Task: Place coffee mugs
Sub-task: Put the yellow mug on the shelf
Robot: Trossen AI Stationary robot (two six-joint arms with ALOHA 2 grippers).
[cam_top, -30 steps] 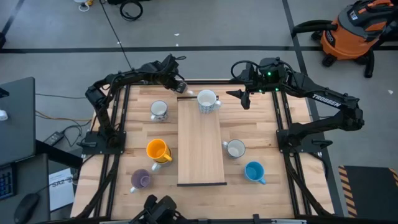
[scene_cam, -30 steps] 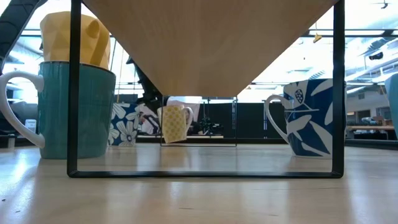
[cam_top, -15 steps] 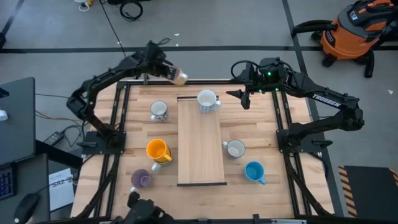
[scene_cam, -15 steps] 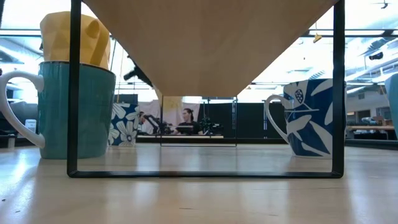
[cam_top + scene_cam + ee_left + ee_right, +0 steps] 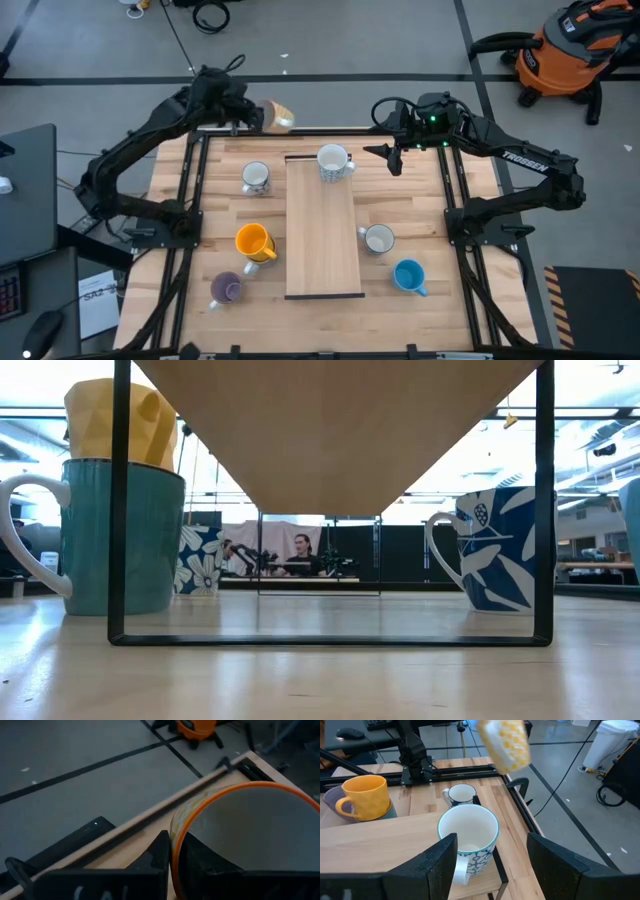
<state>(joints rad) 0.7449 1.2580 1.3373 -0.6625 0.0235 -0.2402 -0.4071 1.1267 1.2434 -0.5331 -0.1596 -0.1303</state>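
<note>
Wooden shelf [image 5: 324, 228] stands mid-table with a white-and-blue mug [image 5: 333, 161] on its far end. Left gripper [image 5: 252, 114] is raised over the table's far edge, fingers clamped on the rim of a yellow-patterned mug [image 5: 278, 117] held tilted in the air. Right gripper [image 5: 384, 152] hovers just beside the white-and-blue mug, fingers [image 5: 438, 865] wide apart, holding nothing.
</note>
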